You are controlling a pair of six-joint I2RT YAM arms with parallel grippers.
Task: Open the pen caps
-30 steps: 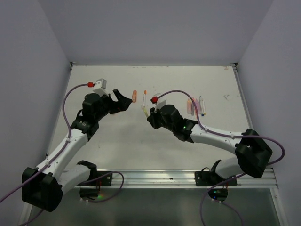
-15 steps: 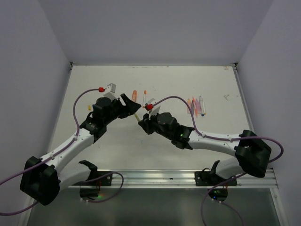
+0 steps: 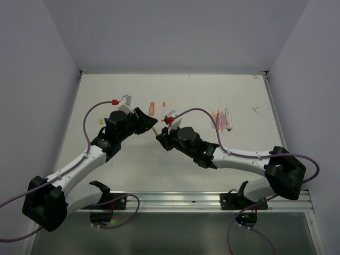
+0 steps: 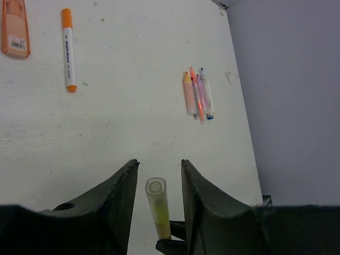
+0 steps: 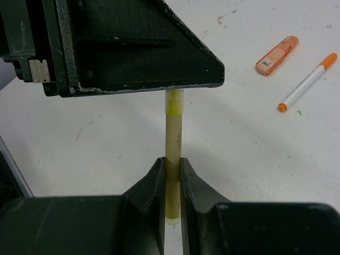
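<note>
Slim, smooth tan pen (image 5: 173,154) pinched tight in right gripper (image 5: 171,167), just nearer the arm bases than the orange-tipped white marker (image 4: 67,48). Translucent yellow cap (image 4: 157,202), round-ended, flanked by left gripper (image 4: 159,163), half open, slivers of gap both sides. Past the marker, scuffed matte white table (image 4: 133,106) running on to its far edge.

I can make out no word, brand or number in full. The orange-capped white marker (image 4: 67,48), lying on the surface (image 4: 133,106), carries a line of dark print along its barrel, too small for me to read. The orange highlighter (image 4: 13,26) near it bears a pale label with fine dark lines, perhaps a barcode, also illegible. The yellow pen (image 5: 173,143) between my right fingers (image 5: 151,186) shows faint grey lettering down its body, blurred past reading.
</note>
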